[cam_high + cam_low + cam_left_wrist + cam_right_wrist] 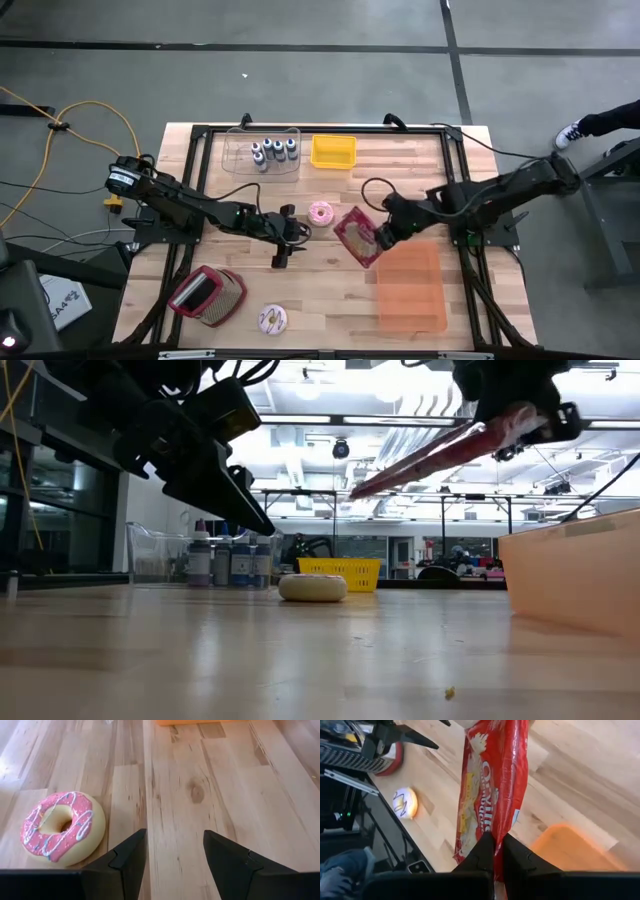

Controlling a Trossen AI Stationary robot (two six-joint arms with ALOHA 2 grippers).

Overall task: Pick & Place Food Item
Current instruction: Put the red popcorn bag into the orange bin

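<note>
The wooden table (330,290) carries everything, with the orange bin (411,288) lying on its right half toward the near edge. Just beside the bin's far left corner the right gripper (383,238) is clamped on a red snack bag (357,236), held clear of the wood; in the low view the bag (440,458) slants through the air above the bin's wall (570,575). The left gripper (287,236) hovers mid-table with its fingers (127,855) apart and nothing between them. A clear tray (262,152) of small bottles and a yellow basket (333,151) sit along the far edge. The pink-frosted donut (321,213) rests on the wood between the two grippers, near the left one, and a white-iced donut (272,319) lies near the front edge.
</note>
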